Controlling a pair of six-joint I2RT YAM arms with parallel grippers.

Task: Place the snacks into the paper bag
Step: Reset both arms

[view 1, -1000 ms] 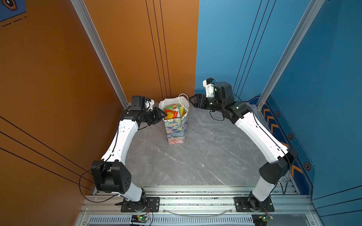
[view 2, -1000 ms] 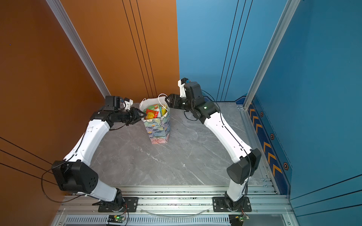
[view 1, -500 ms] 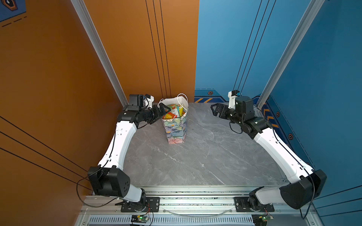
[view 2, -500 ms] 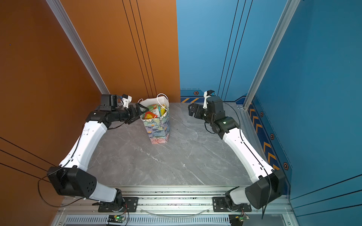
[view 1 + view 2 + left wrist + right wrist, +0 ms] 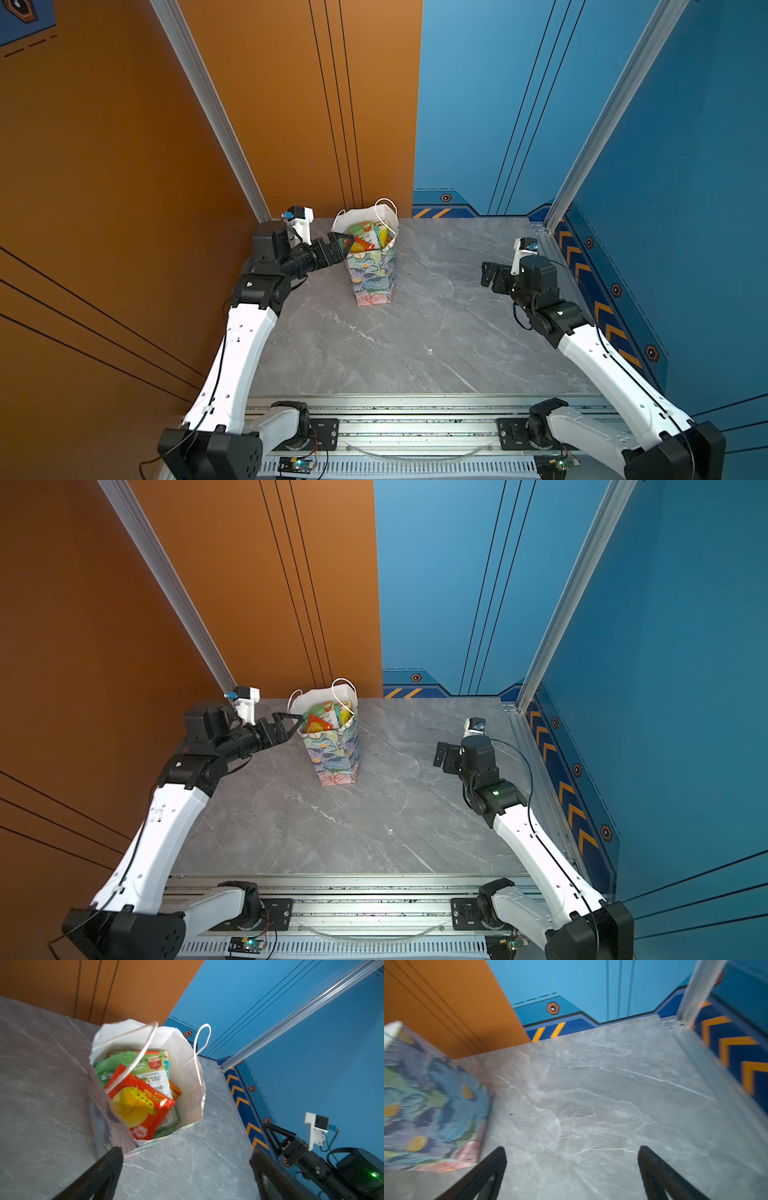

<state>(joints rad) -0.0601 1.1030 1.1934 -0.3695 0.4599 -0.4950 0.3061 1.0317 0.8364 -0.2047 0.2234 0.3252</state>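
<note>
Now both tools gape empty: your right tool (image 5: 489, 274) has pulled back to centre right, and your left tool (image 5: 343, 246) sits by the rim of the paper bag (image 5: 372, 270), upper centre. All visible snacks (image 5: 368, 237) lie inside, with none on the tabletop (image 5: 415, 332); packing looks finished.

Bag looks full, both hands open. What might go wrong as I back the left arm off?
1. The left hand sits right at the rim of the paper bag; retreating might catch the paper and tip it.
2. One cord handle drapes across the mouth; a finger may hook it.
3. The red-yellow sachet lies topmost near the rim and might slide out if the bag tilts.
</note>
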